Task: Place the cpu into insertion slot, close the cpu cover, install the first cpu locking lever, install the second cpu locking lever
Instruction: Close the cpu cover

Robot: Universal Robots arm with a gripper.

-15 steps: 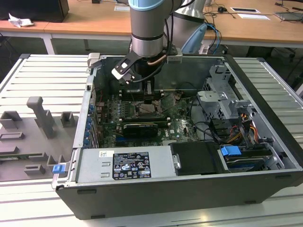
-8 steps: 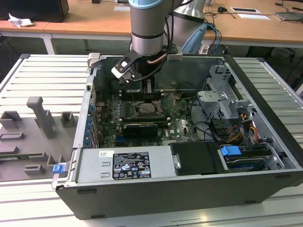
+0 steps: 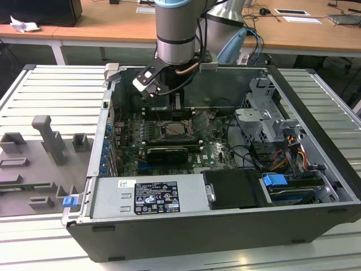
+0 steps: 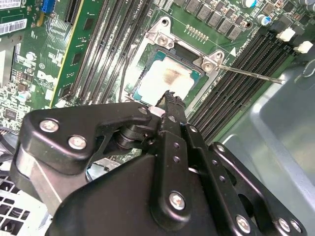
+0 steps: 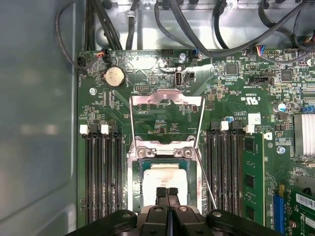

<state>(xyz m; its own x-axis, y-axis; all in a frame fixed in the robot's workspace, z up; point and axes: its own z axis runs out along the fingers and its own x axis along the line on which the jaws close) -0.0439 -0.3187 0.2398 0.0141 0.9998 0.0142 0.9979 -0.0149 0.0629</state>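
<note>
The cpu (image 5: 165, 181) lies flat in the insertion slot (image 5: 162, 153), its pale metal top smudged brown in the middle; it also shows in the second wrist view (image 4: 170, 78). The cpu cover (image 5: 166, 97) is swung open, away from the socket, with green board showing through its window. A thin locking lever (image 5: 206, 183) (image 4: 251, 74) stands loose beside the socket. My gripper (image 5: 167, 191) (image 4: 170, 98) hovers just over the near edge of the cpu, fingertips pressed together with nothing between them. In the exterior view the gripper (image 3: 176, 104) hangs inside the case above the insertion slot (image 3: 179, 129).
Black memory slots (image 5: 101, 172) flank the socket on both sides. Black cables (image 5: 197, 29) run along the case wall. A silver drive cage (image 3: 262, 116) and power supply (image 3: 152, 195) fill the case's right and front. A grey fixture tray (image 3: 42, 152) lies at the exterior view's left.
</note>
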